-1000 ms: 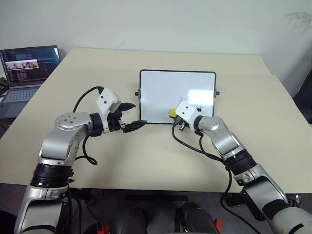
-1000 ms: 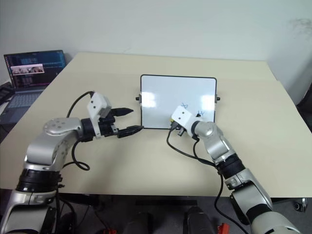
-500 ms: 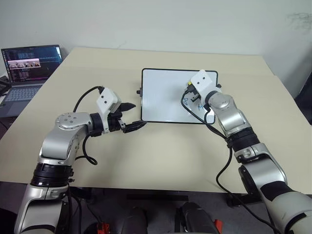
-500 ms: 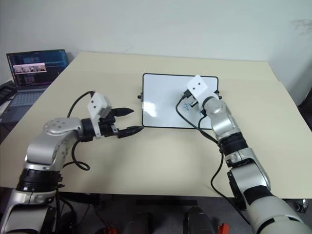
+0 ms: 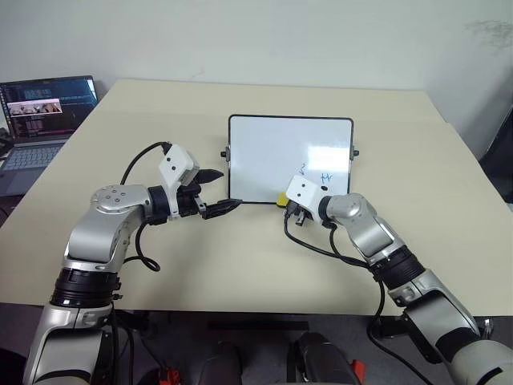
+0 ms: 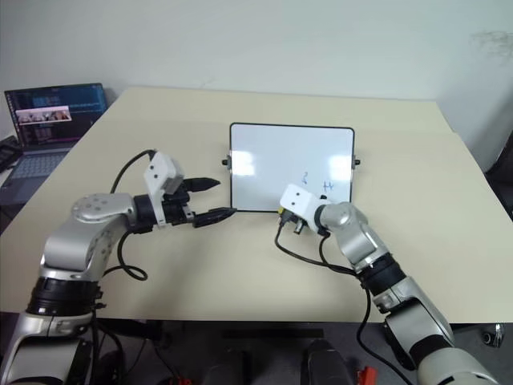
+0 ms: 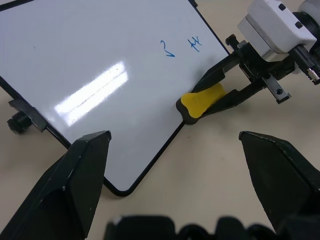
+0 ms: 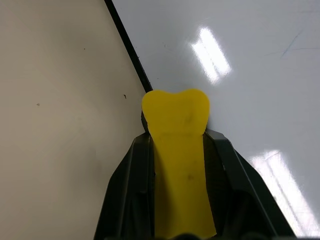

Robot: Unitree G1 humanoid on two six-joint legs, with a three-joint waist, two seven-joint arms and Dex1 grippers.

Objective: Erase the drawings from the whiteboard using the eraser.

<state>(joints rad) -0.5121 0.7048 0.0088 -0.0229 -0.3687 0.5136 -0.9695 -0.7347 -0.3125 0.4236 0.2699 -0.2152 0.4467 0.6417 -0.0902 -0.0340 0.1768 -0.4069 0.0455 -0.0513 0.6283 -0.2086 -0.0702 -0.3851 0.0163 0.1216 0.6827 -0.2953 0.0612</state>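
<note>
The whiteboard (image 5: 272, 148) stands tilted on the table, in a thin black frame. Two of the drawings are in view on its right half, a small blue hook-shaped mark (image 5: 303, 169) and an "H"-like mark (image 5: 326, 176); both also appear in the left wrist view, hook (image 7: 170, 49) and "H" (image 7: 195, 44). My right gripper (image 5: 283, 202) is shut on the yellow eraser (image 8: 177, 150), whose tip rests over the board's near edge, short of the marks. My left gripper (image 5: 231, 187) hovers open at the board's near left corner, holding nothing.
An open laptop (image 5: 44, 112) stands off the table's far left corner. The beige table (image 5: 240, 265) spreads wide around the board. Black cables hang from both wrists.
My right gripper swept the eraser up to the board's far right part, then came back to the near edge. The left arm stayed still.
</note>
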